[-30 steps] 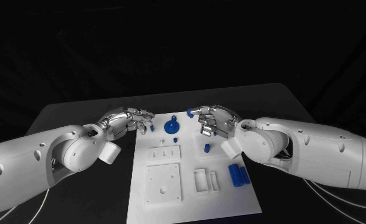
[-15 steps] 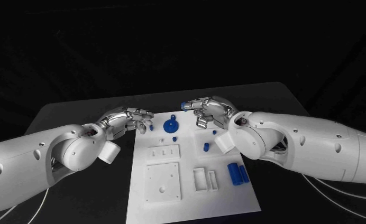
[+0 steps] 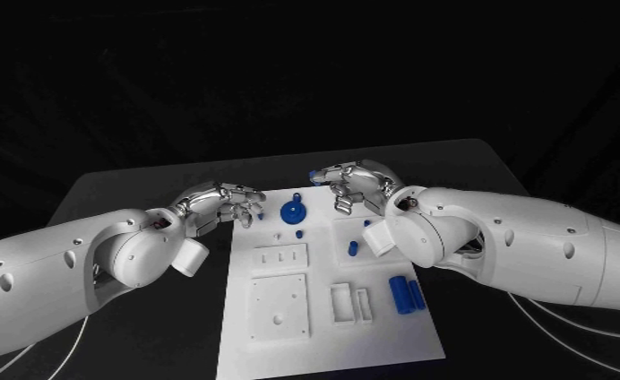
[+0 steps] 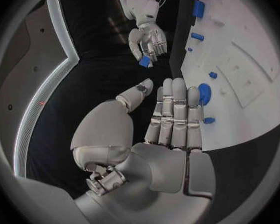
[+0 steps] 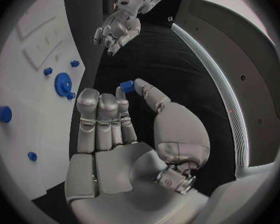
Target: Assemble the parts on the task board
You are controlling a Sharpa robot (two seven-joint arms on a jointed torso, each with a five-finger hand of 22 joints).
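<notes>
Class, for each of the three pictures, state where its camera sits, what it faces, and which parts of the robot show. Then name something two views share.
Head view: on the robot's head, looking down at the task board; both white arms, left hand and right hand show.
Left wrist view: behind the left hand, facing the board's round blue part and the right hand.
Right wrist view: behind the right hand, which pinches a small blue part.
Shared: both wrist views show that pinched part.
</notes>
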